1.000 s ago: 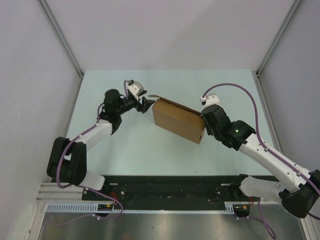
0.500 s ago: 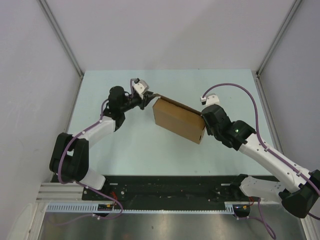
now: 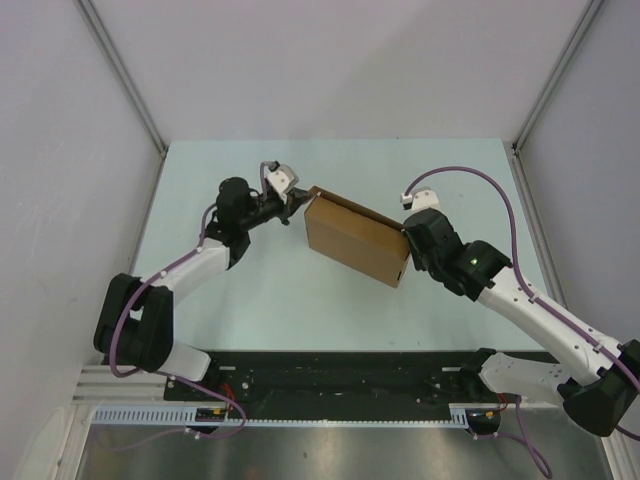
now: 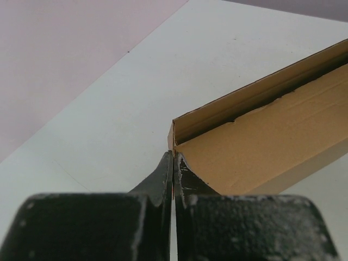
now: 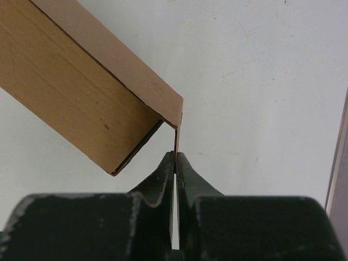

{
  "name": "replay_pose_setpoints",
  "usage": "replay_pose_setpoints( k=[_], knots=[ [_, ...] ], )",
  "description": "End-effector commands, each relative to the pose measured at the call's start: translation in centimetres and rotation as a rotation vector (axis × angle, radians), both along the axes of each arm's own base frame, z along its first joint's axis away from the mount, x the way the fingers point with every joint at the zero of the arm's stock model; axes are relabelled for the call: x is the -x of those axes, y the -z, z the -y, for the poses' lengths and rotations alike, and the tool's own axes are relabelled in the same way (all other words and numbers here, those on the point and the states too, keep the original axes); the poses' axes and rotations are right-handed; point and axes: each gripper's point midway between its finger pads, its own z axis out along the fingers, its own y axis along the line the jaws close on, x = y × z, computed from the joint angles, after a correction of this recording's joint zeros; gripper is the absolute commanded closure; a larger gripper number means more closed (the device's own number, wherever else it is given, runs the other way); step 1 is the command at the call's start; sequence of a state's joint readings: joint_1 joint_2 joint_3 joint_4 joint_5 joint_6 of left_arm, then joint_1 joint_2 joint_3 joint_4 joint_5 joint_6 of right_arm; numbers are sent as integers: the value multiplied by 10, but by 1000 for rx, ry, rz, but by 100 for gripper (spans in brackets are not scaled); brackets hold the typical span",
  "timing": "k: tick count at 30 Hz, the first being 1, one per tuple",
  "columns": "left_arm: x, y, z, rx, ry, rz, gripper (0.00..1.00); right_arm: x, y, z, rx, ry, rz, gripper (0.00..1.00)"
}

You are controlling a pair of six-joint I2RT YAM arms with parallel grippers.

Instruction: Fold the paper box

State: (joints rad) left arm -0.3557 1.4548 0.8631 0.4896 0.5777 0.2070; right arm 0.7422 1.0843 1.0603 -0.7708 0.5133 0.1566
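paper box (image 3: 357, 240) sits mid-bench (image 3: 250, 300), spanned between the arms. left gripper (image 4: 173, 163) is pinched onto its corner wall edge, right gripper (image 5: 175, 163) clamped on the opposite end's thin edge. Looks light, thin card that creases easily: hold near folds, pull gently.

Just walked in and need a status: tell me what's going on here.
Both grippers hold a brown cardboard box between them. The left gripper is shut on a thin wall edge at the box's left corner, and the right gripper is shut on a flap at its right end. The box looks largely formed.
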Motion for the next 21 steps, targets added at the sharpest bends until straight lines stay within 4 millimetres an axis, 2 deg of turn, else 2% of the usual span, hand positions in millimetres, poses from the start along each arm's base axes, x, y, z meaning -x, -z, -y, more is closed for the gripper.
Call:
replay_pose_setpoints(
  k=[1,6,7,11,13,14,17,21],
  knots=[
    [17,-28,10,54,28,49,100,-1,-10,-7,-57,-15,23,97],
    [20,-38,12,68,28,16,100,-1,-10,-11,-48,-32,16,97],
    [18,-47,13,71,28,21,100,-1,-10,-10,-37,-29,18,97],
    [22,-50,9,80,1,-16,100,0,-9,-9,-21,-34,16,97],
    [24,-40,5,86,-37,-47,100,-1,-10,-10,-25,-35,18,98],
    [27,-45,2,100,-53,-41,100,-1,-9,-10,-24,-35,17,98],
    [32,-41,-3,119,-78,-69,100,-2,-8,-12,-20,-37,13,98],
    [33,-43,-1,122,-82,-103,100,-3,-6,-14,1,-47,14,98]
  ],
)
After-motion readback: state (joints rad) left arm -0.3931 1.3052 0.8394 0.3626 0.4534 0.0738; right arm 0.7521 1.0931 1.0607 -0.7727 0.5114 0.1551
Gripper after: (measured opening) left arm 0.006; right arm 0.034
